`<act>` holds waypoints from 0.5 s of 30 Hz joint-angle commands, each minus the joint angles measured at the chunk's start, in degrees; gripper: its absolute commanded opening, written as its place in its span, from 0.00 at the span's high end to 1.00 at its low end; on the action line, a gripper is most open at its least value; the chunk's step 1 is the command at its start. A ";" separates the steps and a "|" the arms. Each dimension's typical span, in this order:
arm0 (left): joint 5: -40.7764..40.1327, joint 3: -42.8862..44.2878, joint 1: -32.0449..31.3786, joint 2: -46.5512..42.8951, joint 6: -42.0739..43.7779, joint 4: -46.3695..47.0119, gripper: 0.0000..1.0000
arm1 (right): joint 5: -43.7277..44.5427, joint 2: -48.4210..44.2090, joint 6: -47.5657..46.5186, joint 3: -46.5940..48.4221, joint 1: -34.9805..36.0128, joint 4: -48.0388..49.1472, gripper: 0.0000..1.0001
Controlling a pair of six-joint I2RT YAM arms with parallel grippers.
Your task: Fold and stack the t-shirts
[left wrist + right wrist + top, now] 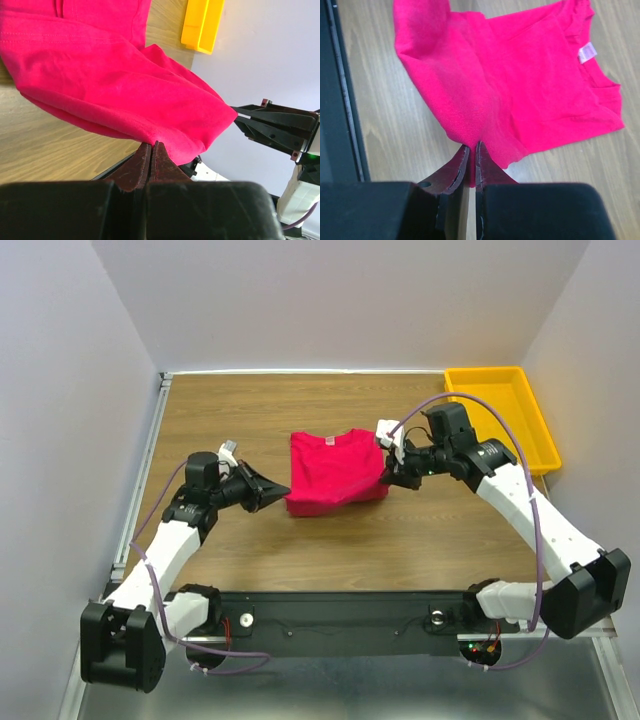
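Pink t-shirt [335,472] held by its near edge at mid-table.
A small white label [587,52] is seen at the neck, but its writing cannot be read. The near edge is pinched at its left end by the left gripper [284,490] and at its right end by the right gripper [386,478], with both pairs of jaws closed on cloth. Table [400,540] wood is seen on every side, and a yellow tray [500,420] is set well apart at the far right.
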 commanded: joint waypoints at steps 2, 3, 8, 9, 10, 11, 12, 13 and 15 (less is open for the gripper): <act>1.64 4.84 -0.11 2.48 1.49 4.62 1.00 | 3.25 2.12 -0.13 5.03 -0.12 1.63 0.99; 1.46 5.28 -0.20 3.09 1.58 5.23 1.00 | 3.69 3.26 0.13 5.81 -0.12 1.98 0.99; 1.28 8.88 -0.11 7.84 2.20 6.81 1.00 | 5.36 5.90 0.83 7.40 -0.21 3.04 0.99; 1.20 9.50 -0.11 8.54 2.46 7.34 1.00 | 5.62 6.26 0.92 7.58 -0.30 3.30 0.99; 1.20 10.02 -0.11 10.03 2.64 7.60 1.00 | 5.89 7.04 1.10 8.02 -0.38 3.48 0.99; 1.11 11.16 -0.11 10.82 2.64 7.87 1.00 | 6.24 7.40 1.53 8.28 -0.65 3.91 0.99; 1.11 11.78 -0.02 11.53 2.73 8.57 1.00 | 6.33 7.75 1.71 8.46 -0.82 4.09 0.99; 1.11 12.31 -0.02 13.10 2.81 8.83 1.00 | 6.41 8.36 1.89 8.81 -1.09 4.36 0.99; 1.28 13.98 -0.11 15.56 3.25 9.45 1.00 | 6.85 9.07 2.24 9.07 -1.70 4.97 0.99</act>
